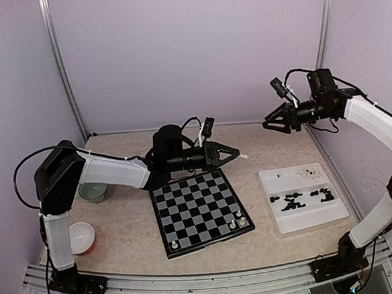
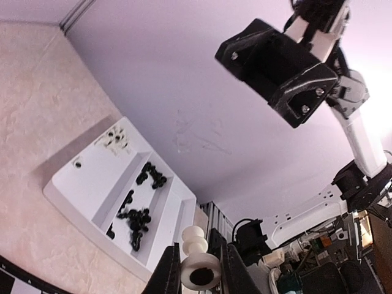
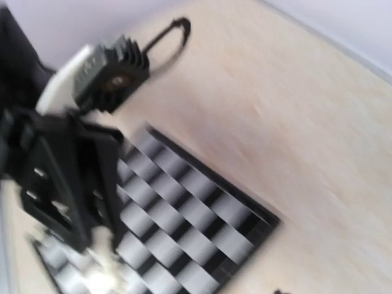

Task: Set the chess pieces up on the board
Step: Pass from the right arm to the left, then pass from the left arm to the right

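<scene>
My left gripper (image 1: 234, 155) hovers over the far right corner of the board (image 1: 187, 218), shut on a cream-white pawn (image 1: 244, 157). In the left wrist view the pawn (image 2: 196, 244) lies sideways between the two fingers of that gripper (image 2: 197, 271), base toward the camera. My right gripper (image 1: 268, 124) hangs high to the right of it, jaws apart and empty; it also shows from the left wrist as a black block (image 2: 278, 67). Four white chess pieces (image 1: 236, 221) stand on the board's near rows. The right wrist view is blurred; it shows the board (image 3: 202, 214), not its own fingers.
A white tray (image 1: 285, 225) at the right holds several black pieces (image 1: 294, 201) and a few white ones (image 1: 311, 174); it also shows as the tray (image 2: 79, 184) in the left wrist view. A pale green bowl (image 1: 93, 192) and a white bowl (image 1: 81, 237) sit at the left.
</scene>
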Motion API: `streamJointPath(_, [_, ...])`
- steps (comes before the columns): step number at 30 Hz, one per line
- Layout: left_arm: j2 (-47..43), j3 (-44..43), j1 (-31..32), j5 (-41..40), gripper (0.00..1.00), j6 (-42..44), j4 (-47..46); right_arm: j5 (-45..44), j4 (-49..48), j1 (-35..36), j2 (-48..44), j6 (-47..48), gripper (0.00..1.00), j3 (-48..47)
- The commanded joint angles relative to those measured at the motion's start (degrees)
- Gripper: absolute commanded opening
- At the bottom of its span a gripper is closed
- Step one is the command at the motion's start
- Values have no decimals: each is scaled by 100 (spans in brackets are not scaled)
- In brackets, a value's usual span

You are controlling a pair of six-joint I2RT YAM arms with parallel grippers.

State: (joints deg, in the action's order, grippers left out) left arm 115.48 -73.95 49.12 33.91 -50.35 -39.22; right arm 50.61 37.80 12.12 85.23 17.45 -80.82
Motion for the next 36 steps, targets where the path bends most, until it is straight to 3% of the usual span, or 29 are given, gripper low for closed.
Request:
streamJointPath(1, [-330, -99, 101, -562, 14, 26, -1111, 1918, -994, -41, 250, -1537, 54, 264])
streamJointPath(7, [-25, -409, 146, -812, 14, -215, -1581, 2874, -2604, -22, 405, -3204, 57, 883])
streamJointPath(19, [509, -882, 203, -822, 14, -541, -1835, 2982, -3017, 250, 398, -3535, 58, 1111])
streamJointPath(29, [607, -945, 212, -781, 14, -590, -1802, 3113, -3562, 270, 465, -3975, 36, 1273])
streamJointPath(36, [672, -1025, 212, -730, 14, -605, -1690, 3054, -3636, 269, 520, -4026, 26, 1279])
